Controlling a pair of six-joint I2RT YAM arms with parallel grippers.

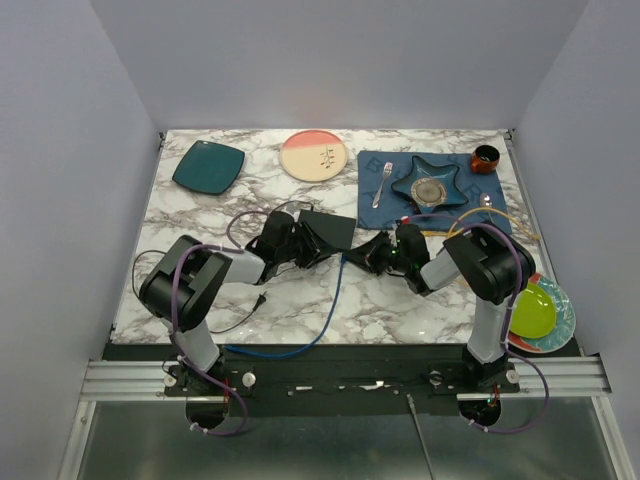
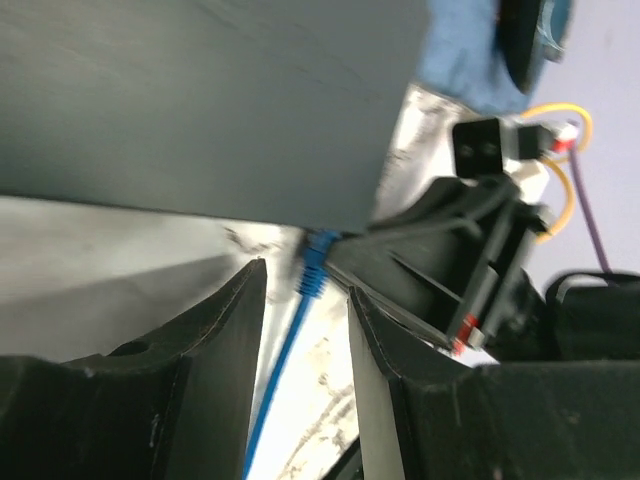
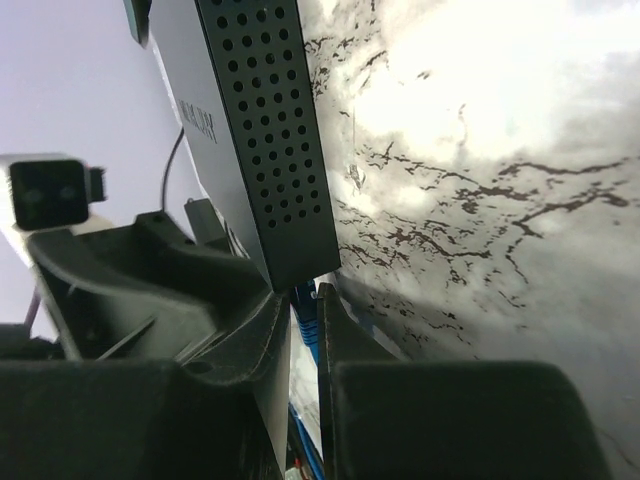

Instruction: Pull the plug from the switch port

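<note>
The switch (image 1: 328, 230) is a flat matte-black box in the middle of the marble table, between both grippers. In the left wrist view it fills the top (image 2: 200, 100). In the right wrist view its perforated side (image 3: 270, 150) shows. A blue plug (image 2: 315, 258) on a blue cable (image 1: 330, 300) sits at the switch's edge. My right gripper (image 3: 304, 292) is closed tightly on the plug (image 3: 306, 300); in the top view it (image 1: 368, 255) is just right of the switch. My left gripper (image 2: 306, 280) is open, the cable running between its fingers untouched; in the top view it (image 1: 298, 245) is at the switch's left.
A dark teal square plate (image 1: 208, 166) and a pink round plate (image 1: 313, 156) lie at the back. A blue placemat (image 1: 380, 165) at back right holds a star dish (image 1: 428, 183), a fork (image 1: 380, 185) and a brown cup (image 1: 485, 158). Green and teal plates (image 1: 538, 312) sit at the right edge.
</note>
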